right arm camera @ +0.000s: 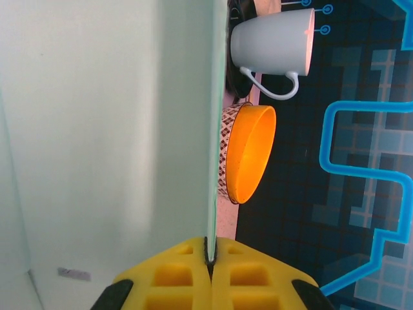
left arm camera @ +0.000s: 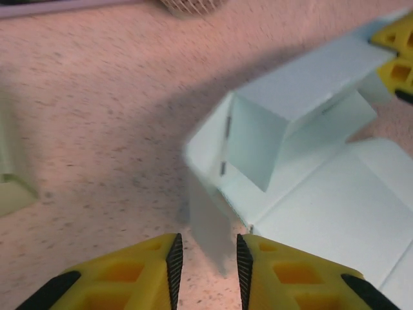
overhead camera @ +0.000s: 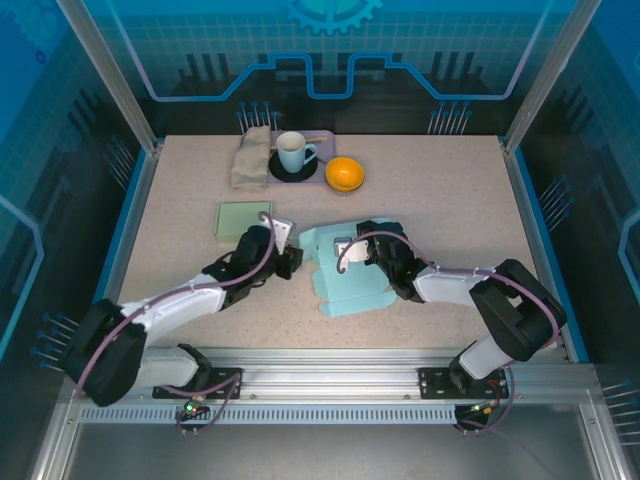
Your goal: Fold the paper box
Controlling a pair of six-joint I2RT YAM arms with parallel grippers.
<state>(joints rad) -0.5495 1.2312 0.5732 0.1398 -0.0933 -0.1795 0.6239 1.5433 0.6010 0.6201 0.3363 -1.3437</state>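
Mid-worktop, between the two arms, the paper box (overhead camera: 350, 278) is lying partly formed, with its pale blue panels spreading flat toward the near side and one wall standing up at its far left corner. Am holding a raised panel with the right fingers (right arm camera: 174, 276), which are pressing together on its edge with no gap showing. Left fingers (left arm camera: 148, 274) are standing narrowly apart; a small side flap (left arm camera: 210, 226) is sitting in the gap but is not being pinched.

Am judging the step in hand to be tucking that flap inward against the standing wall. To do it well:
- Am planning to use the right grip as the anchor, so the box is not sliding across the worktop (overhead camera: 440, 200).
- Am planning to push the flap along its crease rather than across it, so the card is bending at the score and not buckling.

Mug (overhead camera: 293, 152) and orange bowl (overhead camera: 344, 174) are sitting close together at the far edge, out of the way.
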